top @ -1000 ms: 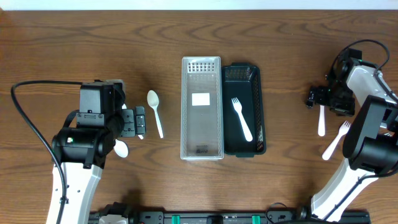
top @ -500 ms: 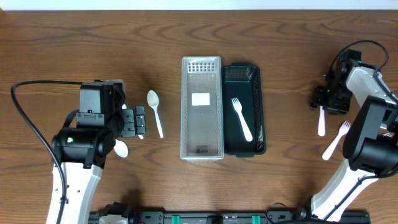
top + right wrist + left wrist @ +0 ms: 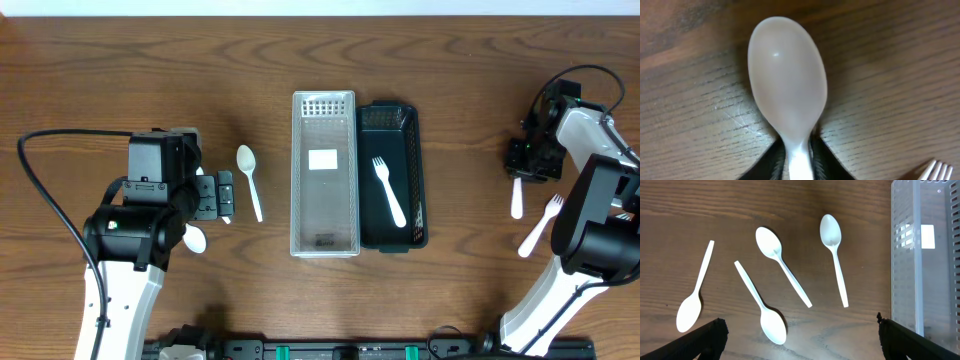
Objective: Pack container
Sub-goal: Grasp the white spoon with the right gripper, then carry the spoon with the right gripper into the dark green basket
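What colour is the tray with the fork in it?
Black; the tray shows best overhead.

White-shelled arms (image 3: 118, 290) carry black joints (image 3: 150, 165), black cables (image 3: 45, 197) and black claws (image 3: 228, 196).

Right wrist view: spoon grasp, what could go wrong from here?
1. Fingers pinch only the spoon's thin neck; it may pivot or slip on lift.
2. Loose fork tines sit close by; could get nudged.
3. Black bin holds a fork, so the spoon likely belongs in the clear bin; easy mis-drop.
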Available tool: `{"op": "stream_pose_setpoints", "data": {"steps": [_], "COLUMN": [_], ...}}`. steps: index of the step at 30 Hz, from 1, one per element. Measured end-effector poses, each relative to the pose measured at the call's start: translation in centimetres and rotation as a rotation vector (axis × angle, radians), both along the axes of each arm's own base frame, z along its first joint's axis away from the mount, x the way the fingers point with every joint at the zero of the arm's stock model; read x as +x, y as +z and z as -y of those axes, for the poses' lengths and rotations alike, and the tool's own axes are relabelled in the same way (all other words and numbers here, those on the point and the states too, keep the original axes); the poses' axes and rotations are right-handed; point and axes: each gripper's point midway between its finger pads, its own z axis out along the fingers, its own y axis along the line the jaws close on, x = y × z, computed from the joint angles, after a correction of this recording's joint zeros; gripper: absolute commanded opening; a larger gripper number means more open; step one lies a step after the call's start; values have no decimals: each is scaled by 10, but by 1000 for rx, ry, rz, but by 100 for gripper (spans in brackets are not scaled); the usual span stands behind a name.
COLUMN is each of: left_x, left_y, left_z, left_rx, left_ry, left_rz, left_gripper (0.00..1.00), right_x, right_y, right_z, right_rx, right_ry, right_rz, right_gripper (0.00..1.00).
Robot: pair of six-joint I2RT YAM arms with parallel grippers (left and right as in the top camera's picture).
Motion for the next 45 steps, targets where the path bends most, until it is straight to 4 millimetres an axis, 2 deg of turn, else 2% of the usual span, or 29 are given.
{"op": "stream_pose_setpoints", "data": {"steps": [5, 9, 12, 15, 18, 22, 24, 25, 27, 28, 31, 34, 38, 42, 45], "left_x": [0, 0, 0, 0, 0, 0, 0, 0, 0, 0, 0, 0, 0, 0, 0], "left_y": [0, 0, 0, 0, 0, 0, 0, 0, 0, 0, 0, 0, 0, 0, 0], "left_z": [0, 0, 0, 0, 0, 0, 0, 0, 0, 0, 0, 0, 0, 0, 0], "left_rx": [0, 0, 0, 0, 0, 0, 0, 0, 0, 0, 0, 0, 0, 0, 0], "left_ry": [0, 0, 0, 0, 0, 0, 0, 0, 0, 0, 0, 0, 0, 0, 0], "left_rz": [0, 0, 0, 0, 0, 0, 0, 0, 0, 0, 0, 0, 0, 0, 0], "left_gripper": [98, 98, 98, 98, 98, 98, 98, 98, 98, 98, 98, 98, 98, 98, 98], "right_x": [0, -3, -9, 5, 31, 59, 59, 57, 46, 43, 32, 23, 19, 10, 8], "right_y": [0, 2, 7, 24, 63, 142, 185, 196, 219, 221, 213, 189, 136, 88, 71], "right_z": [1, -2, -11, -28, -57, -117, -160, -172, -213, -223, -258, -274, -278, -272, -271], "right_rx": [-5, -6, 1, -4, -15, -16, 10, 24, 64, 76, 101, 99, 70, 30, 20], "right_ry": [-7, -3, 19, 71, 138, 239, 296, 310, 365, 377, 404, 400, 377, 361, 352], "right_rz": [1, -19, -59, -36, 69, 303, 428, 455, 513, 519, 497, 432, 314, 189, 152], "right_gripper": [4, 4, 4, 4, 5, 8, 9, 9, 9, 9, 9, 9, 12, 16, 36]}}
